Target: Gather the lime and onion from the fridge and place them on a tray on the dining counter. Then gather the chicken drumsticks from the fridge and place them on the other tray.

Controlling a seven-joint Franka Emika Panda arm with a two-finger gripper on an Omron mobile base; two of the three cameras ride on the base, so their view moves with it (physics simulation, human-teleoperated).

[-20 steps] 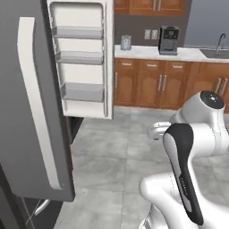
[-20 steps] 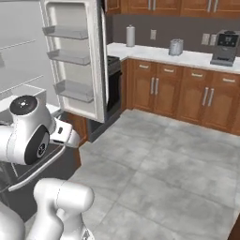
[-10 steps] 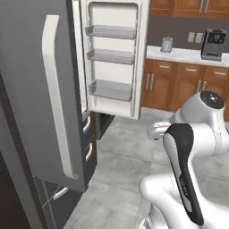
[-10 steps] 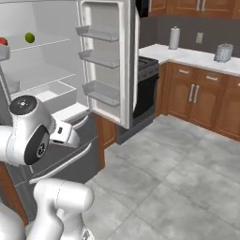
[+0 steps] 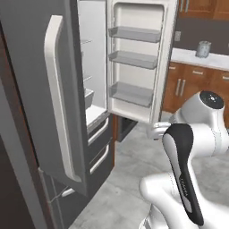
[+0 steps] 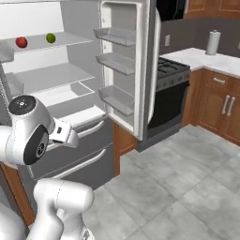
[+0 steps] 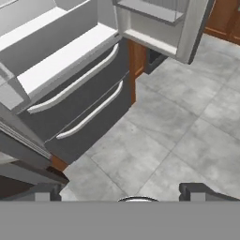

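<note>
Lime (image 6: 50, 38) and onion (image 6: 21, 42) sit near each other on the top shelf of the open fridge (image 6: 70, 84). Gripper (image 7: 124, 193) hangs spread and empty over bare floor (image 7: 178, 122) beside the lower drawers.

Lighting: even, diffuse, rendered; no single lamp or window visible as source. White interior of the fridge (image 6: 56, 75) reads brightest, slightly washed out on its shelves; its dark door face (image 5: 36, 89) stays matte grey with no glare. Shadows: soft and faint; a darker patch on the grey tiled floor (image 7: 178, 122) under the open door, and a dim recess beneath the door bins. Highlights: mild sheen on the arm (image 5: 197, 134). Sharpness: soft throughout, low resolution, jagged edges on handles and shelf lines. Distortion: wide-angle stretch near the edges of the base views
</note>
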